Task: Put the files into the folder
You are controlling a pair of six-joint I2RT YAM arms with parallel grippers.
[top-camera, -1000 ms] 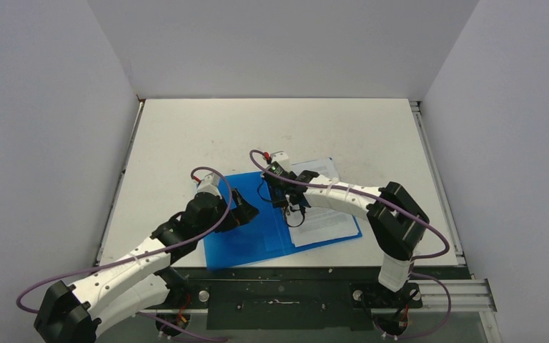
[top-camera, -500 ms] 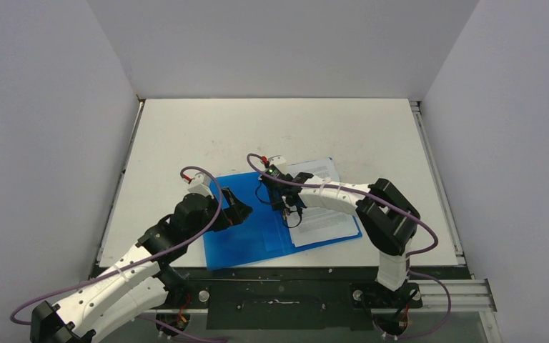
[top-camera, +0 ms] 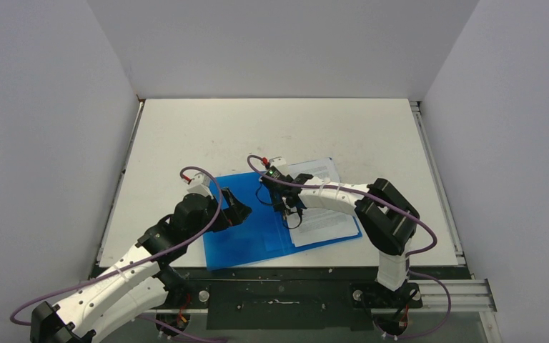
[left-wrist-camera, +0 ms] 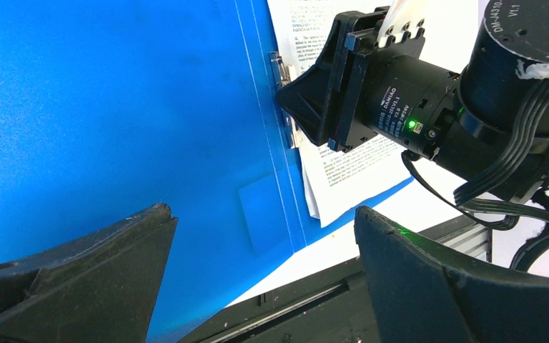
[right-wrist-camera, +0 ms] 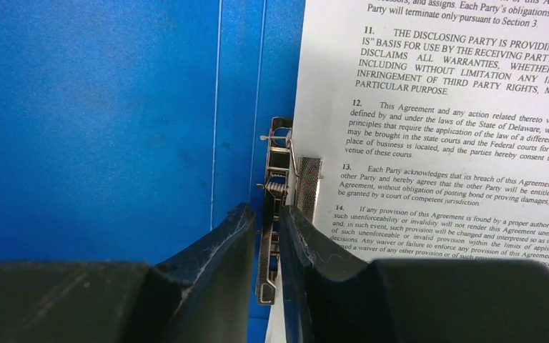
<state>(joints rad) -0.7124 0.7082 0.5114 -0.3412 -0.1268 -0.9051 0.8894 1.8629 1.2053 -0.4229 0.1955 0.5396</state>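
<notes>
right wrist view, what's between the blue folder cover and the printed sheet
A metal clip along the spine of the folder, its near end inside the right tool. The right wrist view shows it.

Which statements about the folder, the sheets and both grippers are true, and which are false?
1. The folder lies open on the table. True.
2. The left gripper is shut on the folder's cover. False: its jaws stand wide open and hold nothing.
3. The right gripper has the metal clip between its fingers. True.
4. The printed sheets lie on the folder's left half. False: they lie on the right half, right of the clip.
</notes>
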